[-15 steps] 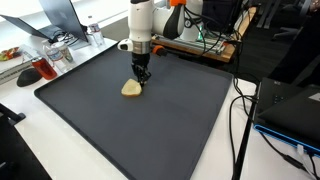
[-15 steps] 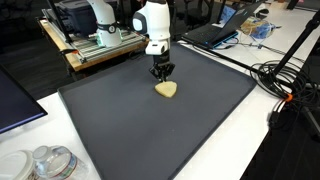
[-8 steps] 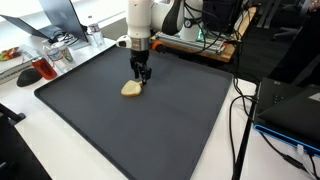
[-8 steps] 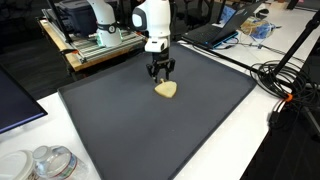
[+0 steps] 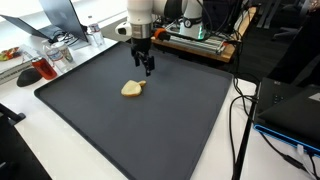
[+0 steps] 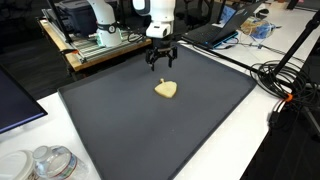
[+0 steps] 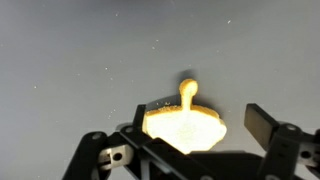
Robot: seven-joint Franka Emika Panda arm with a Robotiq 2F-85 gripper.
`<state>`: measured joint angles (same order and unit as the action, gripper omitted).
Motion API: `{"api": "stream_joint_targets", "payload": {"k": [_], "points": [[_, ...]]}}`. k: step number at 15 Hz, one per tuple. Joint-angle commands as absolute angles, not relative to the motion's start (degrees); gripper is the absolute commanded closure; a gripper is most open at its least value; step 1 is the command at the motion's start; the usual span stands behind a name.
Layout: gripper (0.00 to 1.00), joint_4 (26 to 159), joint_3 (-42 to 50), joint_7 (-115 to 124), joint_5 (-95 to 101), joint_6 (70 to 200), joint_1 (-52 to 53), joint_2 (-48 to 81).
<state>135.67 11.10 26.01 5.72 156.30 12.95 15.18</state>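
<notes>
Your gripper (image 6: 163, 62) stands with its jaws wide apart and nothing between them. In both exterior views it hangs in the air above the dark mat (image 5: 160, 130), touching neither the mat nor anything on it.

The thing nearest to it is the yellow piece (image 5: 132, 89), a small rounded lump with a short stem, perhaps a toy fruit. It lies flat on the mat, in the far half and well in from every edge. In an exterior view it shows just below the fingertips (image 6: 166, 90), apart from them with a clear gap of air. In the wrist view the piece (image 7: 183, 125) sits between the two spread fingers, stem pointing away from the camera, so you are close to straight above it.

By my reading, the piece is set down and free. It rests on its own, the grip is off it, and you are clear of the surface. No hold on the piece is in place, so any further handling of it is yet to be done.

Off the mat, at the far left, a laptop (image 5: 55, 15) and some bottles (image 5: 93, 33) stand well apart from the gripper.
</notes>
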Motion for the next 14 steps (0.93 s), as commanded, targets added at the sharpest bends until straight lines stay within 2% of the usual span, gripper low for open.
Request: {"api": "stream_joint_targets", "payload": {"k": [1, 14], "points": [[0.0, 134.7, 11.2, 36.9, 13.4, 148.8, 15.7, 11.1], [0.0, 117.8, 0.0, 60.6, 23.7, 125.3, 15.9, 14.6]]}}
